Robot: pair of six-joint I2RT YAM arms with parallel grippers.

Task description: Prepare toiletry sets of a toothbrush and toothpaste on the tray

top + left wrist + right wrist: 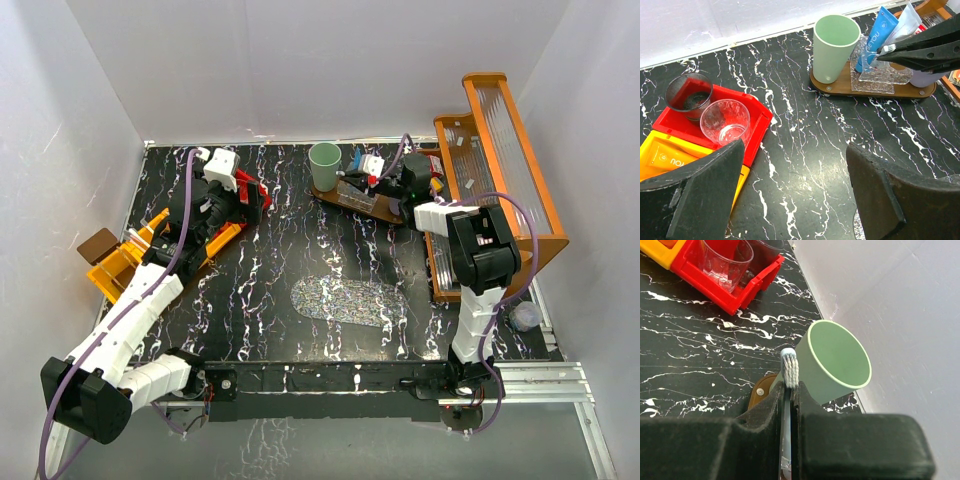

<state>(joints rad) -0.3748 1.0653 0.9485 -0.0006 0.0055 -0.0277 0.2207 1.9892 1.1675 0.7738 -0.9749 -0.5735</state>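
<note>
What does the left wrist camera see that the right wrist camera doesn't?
Only the left wrist camera shows the blue tube and the bumpy glass dish. Both wrist cameras show the bristles of the toothbrush, pinched in the right gripper. Both show the green cup, the red bin and the clear glass.

The right hand pinches a toothbrush, bristles just beside the green cup; red bin at eleven o'clock.

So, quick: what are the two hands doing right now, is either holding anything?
Left hand: open, holding nothing.
Right hand: closed on a toothbrush.
</note>
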